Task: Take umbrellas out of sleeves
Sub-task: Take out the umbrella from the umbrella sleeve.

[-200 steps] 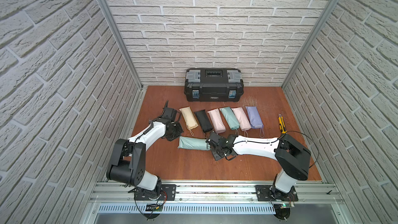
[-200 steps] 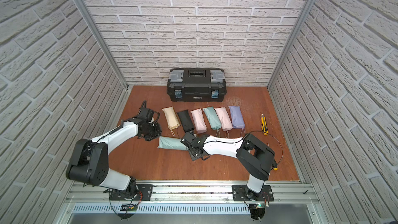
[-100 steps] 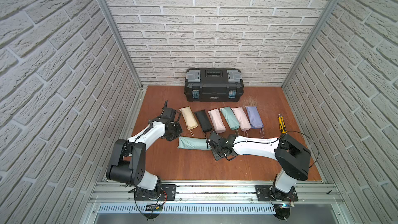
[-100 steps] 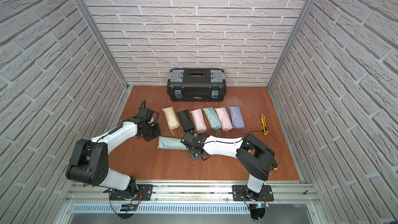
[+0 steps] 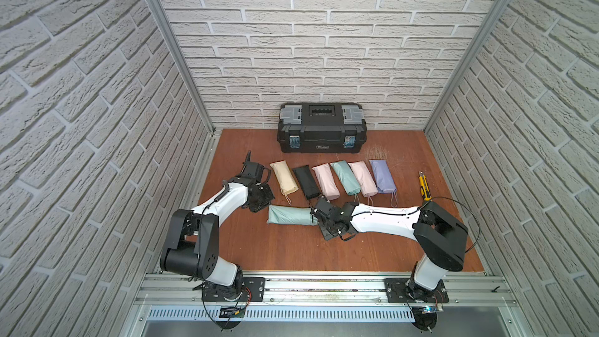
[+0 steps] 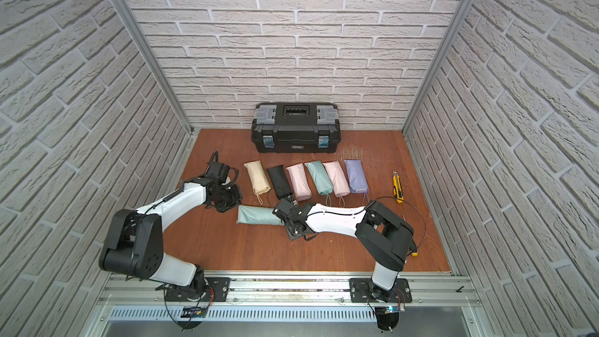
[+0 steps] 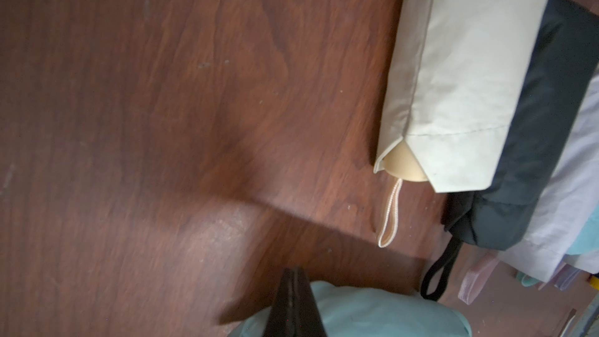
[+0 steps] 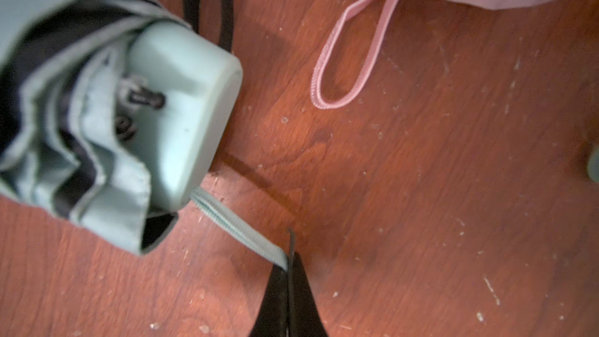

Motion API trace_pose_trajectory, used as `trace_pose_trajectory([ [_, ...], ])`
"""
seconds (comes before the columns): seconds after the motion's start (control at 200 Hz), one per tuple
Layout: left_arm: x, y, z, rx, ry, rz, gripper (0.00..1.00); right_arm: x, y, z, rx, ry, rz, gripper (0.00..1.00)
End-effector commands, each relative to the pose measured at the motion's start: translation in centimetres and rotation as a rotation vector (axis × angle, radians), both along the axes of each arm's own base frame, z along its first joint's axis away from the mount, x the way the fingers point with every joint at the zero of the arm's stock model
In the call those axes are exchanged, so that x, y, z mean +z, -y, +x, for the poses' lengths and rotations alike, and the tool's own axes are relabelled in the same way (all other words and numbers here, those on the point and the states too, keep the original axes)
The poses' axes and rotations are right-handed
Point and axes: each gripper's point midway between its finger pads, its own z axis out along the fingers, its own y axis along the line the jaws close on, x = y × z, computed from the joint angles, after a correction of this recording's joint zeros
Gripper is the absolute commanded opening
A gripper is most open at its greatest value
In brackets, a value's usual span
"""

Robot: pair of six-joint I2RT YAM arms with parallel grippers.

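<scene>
– Near the middle of the worktop (image 5: 291, 248), what is that long green thing lying sideways?

– It is the mint umbrella (image 8: 181, 108), tucked inside its mint sleeve (image 5: 288, 215). Its stubby handle and some canopy folds poke out of the open end.

– Who has hold of it?

– The right claw (image 8: 289, 270) is squeezed tight on the umbrella's wrist loop (image 8: 236, 228). The loop runs straight from the handle to the claw.

– And the left claw (image 7: 293, 290)?

– It is pinched closed too, right at the sleeve's other end. I cannot tell if any cloth is caught in it.

– What lies behind?

– Six plump sleeves lie side by side in a row: the cream sleeve (image 5: 283, 176), the black sleeve (image 5: 306, 181), the pink sleeve (image 5: 325, 180), the second mint sleeve (image 5: 344, 176), the second pink sleeve (image 5: 364, 178) and the lavender sleeve (image 5: 382, 176). Loops hang out of their near ends. In the left wrist view a cream handle (image 7: 405, 166) peeks from the cream sleeve's mouth.

– And farther out?

– A black toolbox (image 5: 321, 128) sits at the back, against the brick wall (image 5: 324, 59). A yellow utility knife (image 5: 424, 186) lies to the right of the row, apart from it.
</scene>
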Motion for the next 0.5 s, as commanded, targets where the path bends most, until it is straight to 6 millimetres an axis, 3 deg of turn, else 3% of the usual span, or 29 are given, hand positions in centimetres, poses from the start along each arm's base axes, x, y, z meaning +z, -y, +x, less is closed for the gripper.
trace_pose_trajectory([
  [0.0,0.85,-2.39,1.86,0.050,0.067,0.084,0.00,-1.34,4.85,-2.14,-0.046,-0.086,-0.167,0.03],
  [0.495,0.47,-2.22,2.15,0.051,0.065,0.071,0.00,-1.26,4.13,-2.05,-0.038,-0.089,-0.138,0.03],
])
